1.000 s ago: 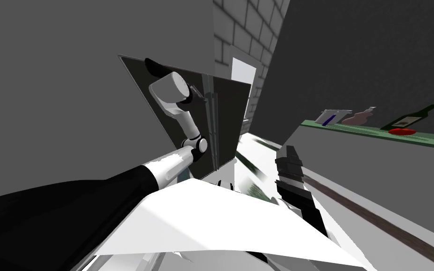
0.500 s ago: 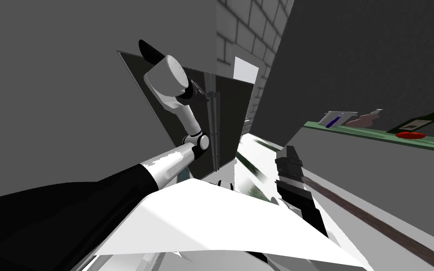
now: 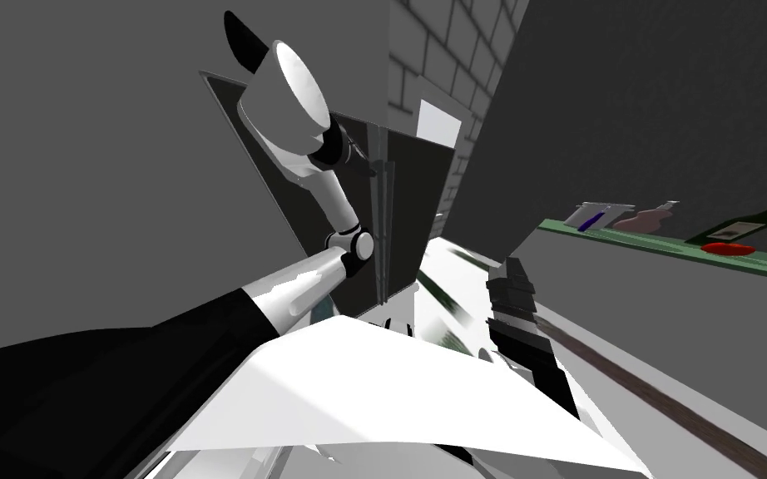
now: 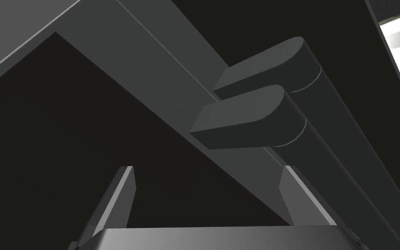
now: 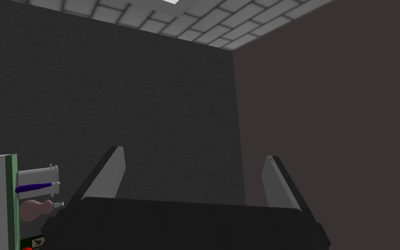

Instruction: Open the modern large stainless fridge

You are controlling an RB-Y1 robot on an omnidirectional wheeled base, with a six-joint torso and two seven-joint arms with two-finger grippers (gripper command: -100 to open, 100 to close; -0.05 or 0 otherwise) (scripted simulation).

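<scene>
Steeply upward, left arm (image 3: pixel 334 199) points spread fingers (image 4: pixel 123 191) at fridge handles (image 4: pixel 249 115).

Head, left wrist: both toward fridge (image 3: pixel 411 199)

1. Pretty dim all round, flat grey shading, no hard shadows.
2. Blown-out white glare on the glossy floor (image 3: pixel 457 283) by the fridge (image 3: pixel 411 199), smeared into streaks.
3. Heavy wide-lens warp in head view, worst toward corners.
4. Left wrist view darkest, near black.

The right gripper (image 5: pixel 193 177) has its two fingers spread wide apart, and just beside one finger a green-edged counter (image 5: pixel 11 195) bears a pale canister (image 5: pixel 36 179) and a brownish bottle (image 5: pixel 34 210).
</scene>
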